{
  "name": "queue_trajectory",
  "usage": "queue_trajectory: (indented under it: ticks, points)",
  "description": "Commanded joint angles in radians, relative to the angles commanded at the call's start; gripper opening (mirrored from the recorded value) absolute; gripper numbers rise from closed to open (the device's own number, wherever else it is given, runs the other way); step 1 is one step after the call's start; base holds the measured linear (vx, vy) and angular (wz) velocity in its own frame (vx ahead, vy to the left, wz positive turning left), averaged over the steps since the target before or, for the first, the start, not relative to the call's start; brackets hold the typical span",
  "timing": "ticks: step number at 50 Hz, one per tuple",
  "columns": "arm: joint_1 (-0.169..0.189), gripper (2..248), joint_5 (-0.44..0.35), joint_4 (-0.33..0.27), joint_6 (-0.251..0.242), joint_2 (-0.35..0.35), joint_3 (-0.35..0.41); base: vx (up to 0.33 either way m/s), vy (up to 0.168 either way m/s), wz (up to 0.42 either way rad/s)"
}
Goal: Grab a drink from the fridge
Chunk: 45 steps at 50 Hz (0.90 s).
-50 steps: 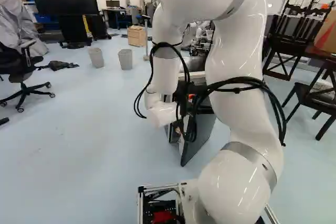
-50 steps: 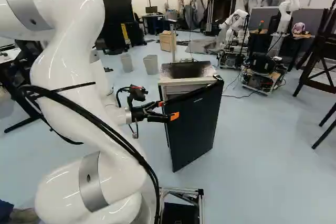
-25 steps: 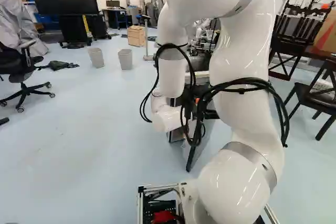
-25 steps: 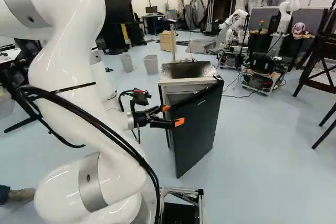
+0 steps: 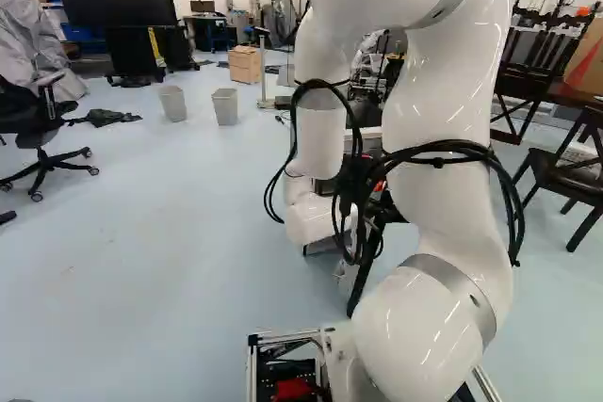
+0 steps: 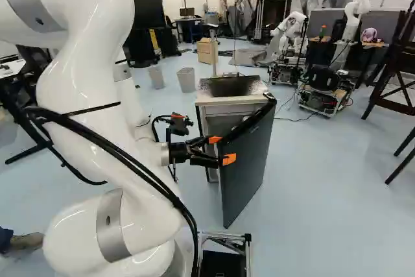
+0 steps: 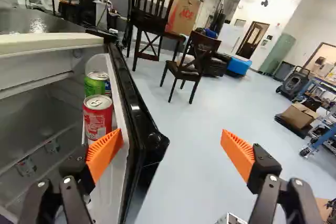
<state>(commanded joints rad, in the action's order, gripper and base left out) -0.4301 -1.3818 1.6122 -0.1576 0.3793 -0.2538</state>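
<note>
In the right base view, the fridge (image 6: 230, 101) has its door (image 6: 249, 163) swung open, and the gripper (image 6: 222, 149) is by the door's free edge, near its upper corner. The door hides any drink.

In the left base view, the arm (image 5: 438, 91) covers most of the fridge; neither cans nor fingertips can be made out.

In the wrist view, the gripper is spread wide and grasps nothing: one finger is on the door's inner side, the other well out past its free edge. Whether the nearer pad touches the door, I cannot tell. The red can (image 7: 98, 116) stands upright along the door's inner side, just ahead of the inner finger; the green can (image 7: 96, 83) and blue can (image 7: 108, 87) are farther toward the hinge. The red can thus lies off to the inner side, so the gripper probably needs to shift inward past the free edge before closing across its upright axis.
</note>
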Motion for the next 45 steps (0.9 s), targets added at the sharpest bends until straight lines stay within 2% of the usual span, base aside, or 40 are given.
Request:
queue_trajectory:
  ticks: [26,45]
  points:
    - [0.089,247,-0.016,0.057,0.000,-0.008,0.032,0.000,0.000,0.000]
    - [0.185,247,-0.025,0.088,0.000,-0.007,0.027,0.000,0.000,0.000]
